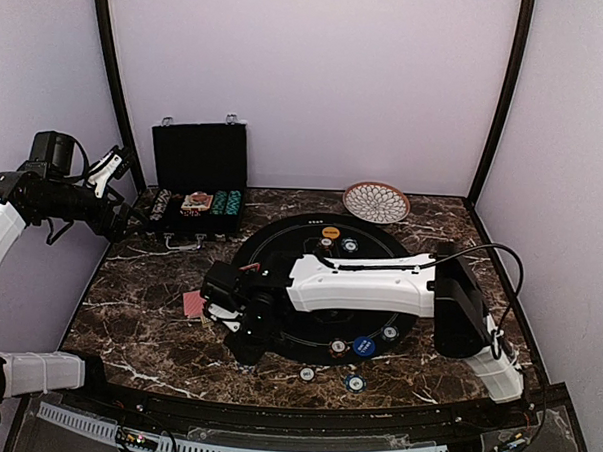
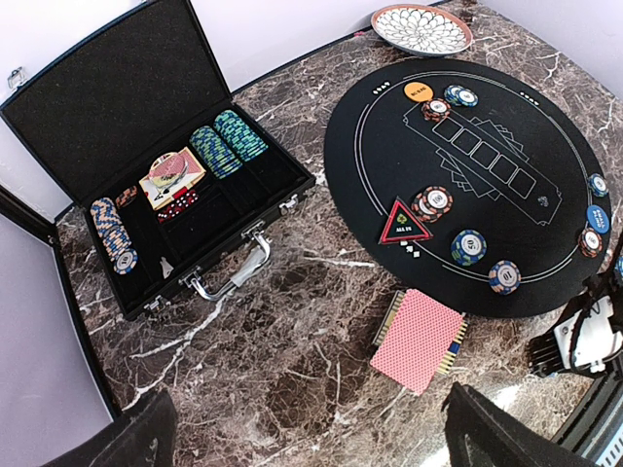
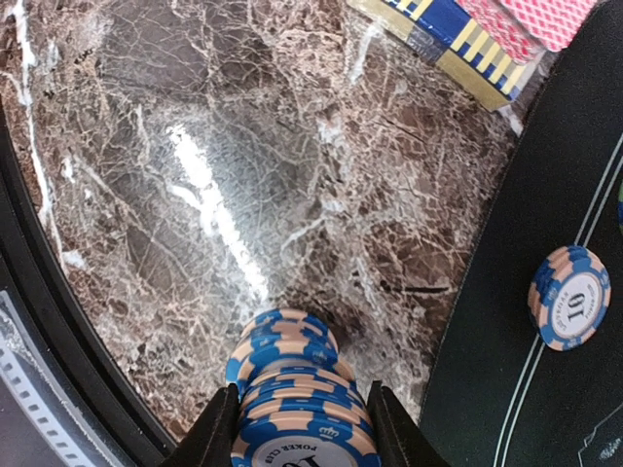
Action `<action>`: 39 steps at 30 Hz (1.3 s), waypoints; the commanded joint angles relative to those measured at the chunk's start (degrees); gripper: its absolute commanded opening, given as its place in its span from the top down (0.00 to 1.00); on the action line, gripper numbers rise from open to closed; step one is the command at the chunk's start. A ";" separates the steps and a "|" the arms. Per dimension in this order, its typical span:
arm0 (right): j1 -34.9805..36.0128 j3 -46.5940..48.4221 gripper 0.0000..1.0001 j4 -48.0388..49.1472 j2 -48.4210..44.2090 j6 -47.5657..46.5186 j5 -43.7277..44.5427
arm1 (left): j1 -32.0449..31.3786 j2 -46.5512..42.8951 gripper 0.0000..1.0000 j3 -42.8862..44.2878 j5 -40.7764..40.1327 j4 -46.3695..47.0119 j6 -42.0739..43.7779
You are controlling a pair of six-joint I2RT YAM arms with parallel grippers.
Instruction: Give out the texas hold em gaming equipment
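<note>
My right gripper (image 3: 302, 423) is shut on a stack of blue and cream poker chips (image 3: 290, 375), one finger against each side, over the marble just left of the black round mat (image 3: 574, 175). In the top view that gripper (image 1: 245, 336) sits low at the mat's near-left edge. A red-backed deck of cards (image 2: 419, 339) lies on the marble beside the mat. More chips (image 2: 433, 202), an orange button (image 2: 417, 91), a red triangle marker (image 2: 405, 224) and a blue button (image 1: 364, 346) lie on the mat. My left gripper (image 2: 311, 438) hangs open high over the marble, holding nothing.
An open black case (image 2: 175, 195) with chip rows and a card box stands at the back left. A patterned plate (image 1: 377, 201) sits at the back behind the mat. Two loose chips (image 1: 353, 381) lie near the table's front edge.
</note>
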 commanded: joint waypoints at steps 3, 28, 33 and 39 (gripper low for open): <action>0.23 2.60 0.78 -1.68 -6.00 0.96 0.93 | 0.32 -0.92 0.01 0.42 0.28 -1.09 0.55; -30.19 -0.66 0.78 1.69 -12.42 2.95 14.79 | 0.32 -0.68 0.01 0.30 0.71 -0.88 0.46; -37.71 -0.73 0.78 4.20 -11.10 3.22 16.05 | 0.32 -0.34 0.01 0.22 0.96 -0.66 0.46; -42.88 -2.13 0.80 7.15 -8.88 3.77 17.15 | 0.32 -0.30 0.01 -0.16 0.98 -0.45 0.54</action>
